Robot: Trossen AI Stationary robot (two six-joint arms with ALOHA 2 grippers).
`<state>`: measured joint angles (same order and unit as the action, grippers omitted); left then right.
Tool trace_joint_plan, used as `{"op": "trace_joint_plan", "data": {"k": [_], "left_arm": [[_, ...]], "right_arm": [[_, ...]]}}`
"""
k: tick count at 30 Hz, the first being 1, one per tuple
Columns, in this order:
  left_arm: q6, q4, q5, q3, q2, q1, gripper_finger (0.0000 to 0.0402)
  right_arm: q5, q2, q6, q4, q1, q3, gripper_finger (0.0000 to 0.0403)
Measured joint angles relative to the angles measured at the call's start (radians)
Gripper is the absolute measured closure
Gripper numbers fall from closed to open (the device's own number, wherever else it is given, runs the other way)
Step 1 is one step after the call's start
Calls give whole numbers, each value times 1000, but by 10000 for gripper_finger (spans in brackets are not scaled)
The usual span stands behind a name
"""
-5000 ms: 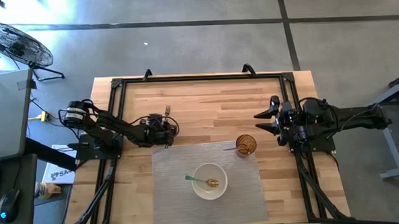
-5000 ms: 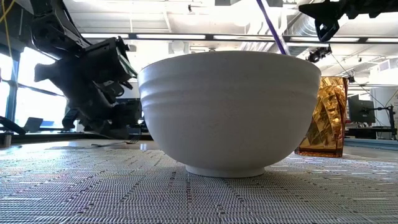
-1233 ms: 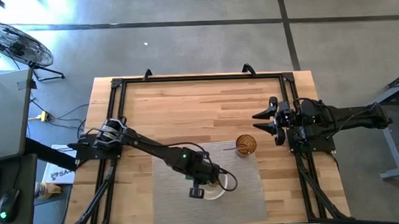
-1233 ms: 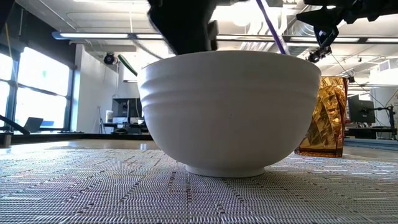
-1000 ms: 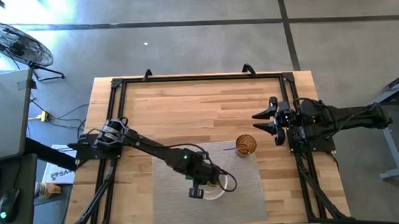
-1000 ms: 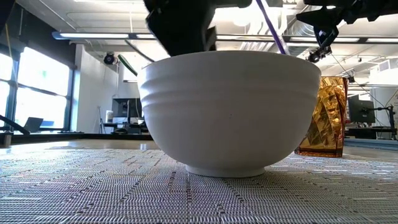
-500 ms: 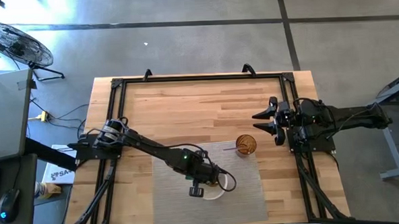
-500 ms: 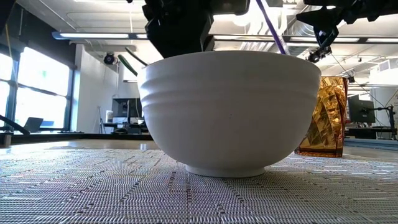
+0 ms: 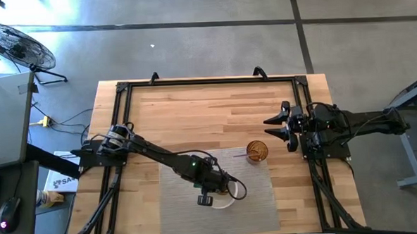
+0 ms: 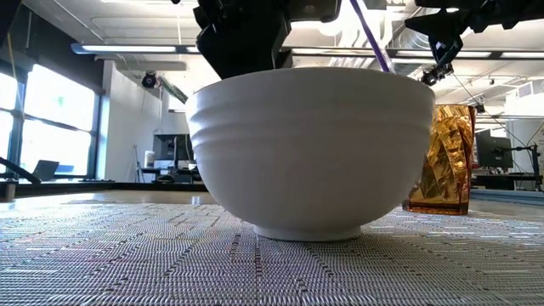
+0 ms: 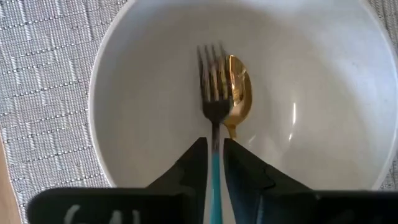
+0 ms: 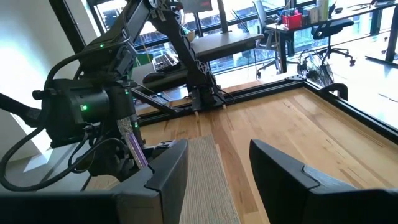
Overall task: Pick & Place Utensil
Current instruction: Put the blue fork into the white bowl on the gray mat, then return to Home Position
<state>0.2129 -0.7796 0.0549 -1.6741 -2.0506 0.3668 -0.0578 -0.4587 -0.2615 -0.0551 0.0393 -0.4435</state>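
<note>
Since the left gripper (image 11: 212, 163) has carried the fork (image 11: 212, 93) over, fingers pinched on its teal handle, tines now sit in the bowl (image 11: 137, 93) by the spoon (image 11: 238, 93); release looks next, right gripper (image 12: 214, 163) parked partly open.

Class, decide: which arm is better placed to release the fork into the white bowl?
The left. Its gripper already holds the fork over the white bowl, beside the gold spoon. The right gripper waits at the table's edge.

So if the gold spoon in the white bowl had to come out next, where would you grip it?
Probably by its handle, coming straight down from above. The gold spoon leans in the white bowl with its handle out over the rim, right beside the fork held in the left gripper, so its broad head offers little to pinch, and the bowl's walls block any sideways approach to it.
</note>
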Motion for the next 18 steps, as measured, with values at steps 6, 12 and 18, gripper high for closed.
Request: {"op": "trace_joint_plan", "data": {"k": [6, 12, 18], "left_arm": [[1, 2, -1, 0, 0, 0, 334], [2, -1, 13, 0, 9, 0, 333], [-14, -35, 95, 0, 77, 1, 332]], "right_arm": [[0, 0, -9, 0, 0, 0, 238], [0, 0, -11, 15, 0, 0, 238], [0, 2, -9, 18, 0, 0, 238]]}}
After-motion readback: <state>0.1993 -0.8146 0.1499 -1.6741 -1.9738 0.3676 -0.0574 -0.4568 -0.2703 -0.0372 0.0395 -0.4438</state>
